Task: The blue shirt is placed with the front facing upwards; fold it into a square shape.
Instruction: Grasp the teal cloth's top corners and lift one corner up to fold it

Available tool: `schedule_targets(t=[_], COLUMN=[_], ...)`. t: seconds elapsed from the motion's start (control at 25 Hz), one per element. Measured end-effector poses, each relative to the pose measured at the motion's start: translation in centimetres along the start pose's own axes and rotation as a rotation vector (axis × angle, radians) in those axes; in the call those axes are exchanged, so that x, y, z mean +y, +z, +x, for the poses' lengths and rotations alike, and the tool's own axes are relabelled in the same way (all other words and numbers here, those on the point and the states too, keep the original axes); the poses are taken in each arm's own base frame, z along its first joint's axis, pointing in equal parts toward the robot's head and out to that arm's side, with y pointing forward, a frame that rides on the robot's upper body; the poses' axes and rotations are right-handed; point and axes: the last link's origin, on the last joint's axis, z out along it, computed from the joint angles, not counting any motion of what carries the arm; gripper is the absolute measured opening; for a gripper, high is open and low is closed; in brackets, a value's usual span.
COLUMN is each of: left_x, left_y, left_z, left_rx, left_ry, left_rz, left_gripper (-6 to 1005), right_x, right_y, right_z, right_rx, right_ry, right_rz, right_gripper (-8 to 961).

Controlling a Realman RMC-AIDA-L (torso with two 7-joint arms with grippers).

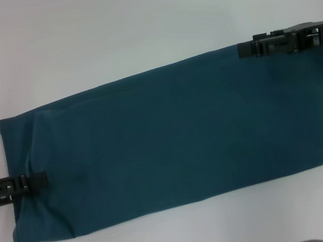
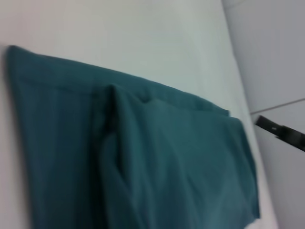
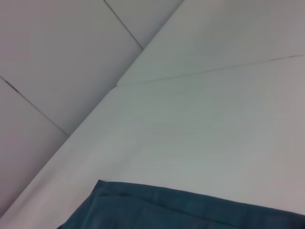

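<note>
**Hands at both ends of the folded shirt**

Left hand (image 1: 37,179) of mine sits at the shirt's left edge, its tip lying over the cloth; whether it grips the fabric I cannot tell. My right hand (image 1: 248,48) reaches in at the far right corner, its tip at the top edge there, and again I cannot tell if it is clenched or released.

Between my two hands the blue shirt (image 1: 177,137) lies flat on the white bench (image 1: 131,20), folded into a long band with only plain teal showing. My left wrist camera shows overlapping layers with a raised fold near the end beside that hand.
</note>
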Motion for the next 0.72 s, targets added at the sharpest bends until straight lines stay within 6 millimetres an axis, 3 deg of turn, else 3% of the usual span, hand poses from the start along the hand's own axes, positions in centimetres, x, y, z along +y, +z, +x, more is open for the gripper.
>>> schedule_targets(t=[0.28,0.52,0.72], left_x=[-0.9,-1.7,-1.1], left_y=[1.0,0.1,-0.2], left_z=[-0.8,-0.7,-0.8], left_rx=[-0.090,-0.084,-0.094], left_ry=[-0.033,-0.043,-0.022], left_rz=[0.088,0.144,0.105], left_gripper=[639,636,633], right_x=[-0.1,-0.1,-0.1], right_y=[-0.1,-0.1,-0.1], right_z=[0.2,0.3,0.4], right_rx=[-0.002,-0.002,-0.001], right_ry=[0.017,0.022,0.022], right_rz=[0.005,0.007,0.007], right_gripper=[895,895,895])
